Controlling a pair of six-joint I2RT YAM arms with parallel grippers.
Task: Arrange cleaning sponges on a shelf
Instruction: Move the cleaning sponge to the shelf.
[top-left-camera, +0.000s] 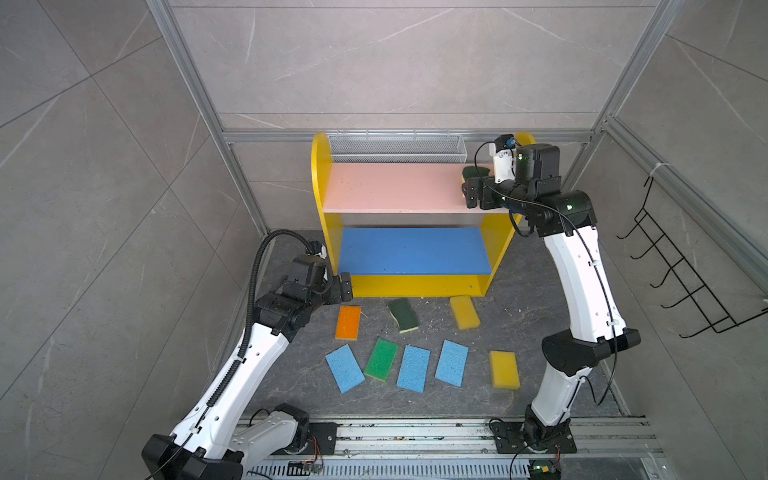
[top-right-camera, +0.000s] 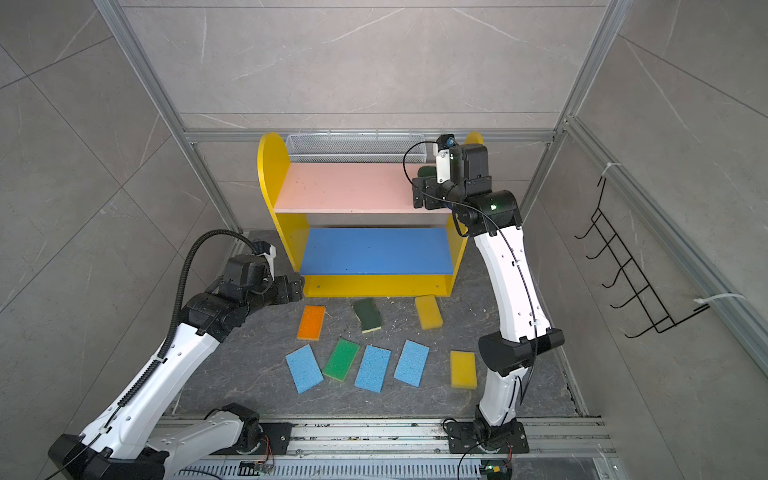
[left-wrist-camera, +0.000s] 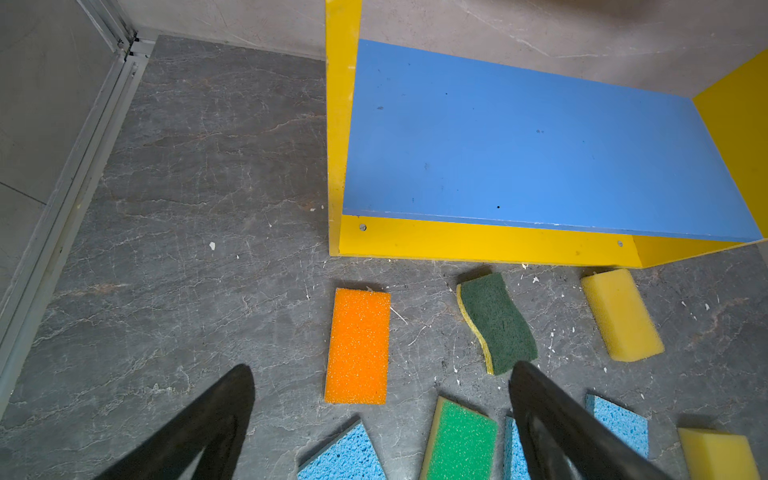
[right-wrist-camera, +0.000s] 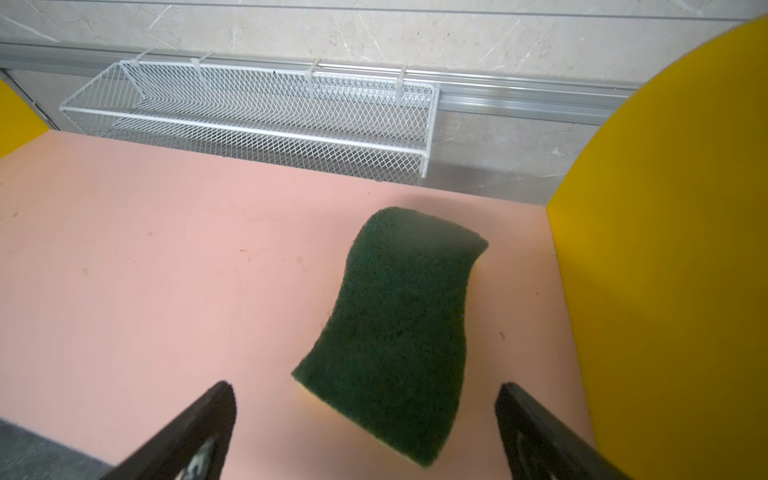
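The yellow shelf stands at the back, with a bare blue middle board. One wavy dark-green sponge lies flat at the right end of the pink upper board. My right gripper hovers open just above its near end, jaws wide and not touching it. On the floor in front lie an orange sponge, a second dark-green one, two yellow ones, a bright green one and three light blue ones. My left gripper is open and empty, above the orange sponge near the shelf's left foot.
A white wire mesh basket hangs on the back wall right behind the upper board. A black wire hook rack hangs on the right wall. Aluminium frame posts stand at the corners and the arms' base rail runs along the front.
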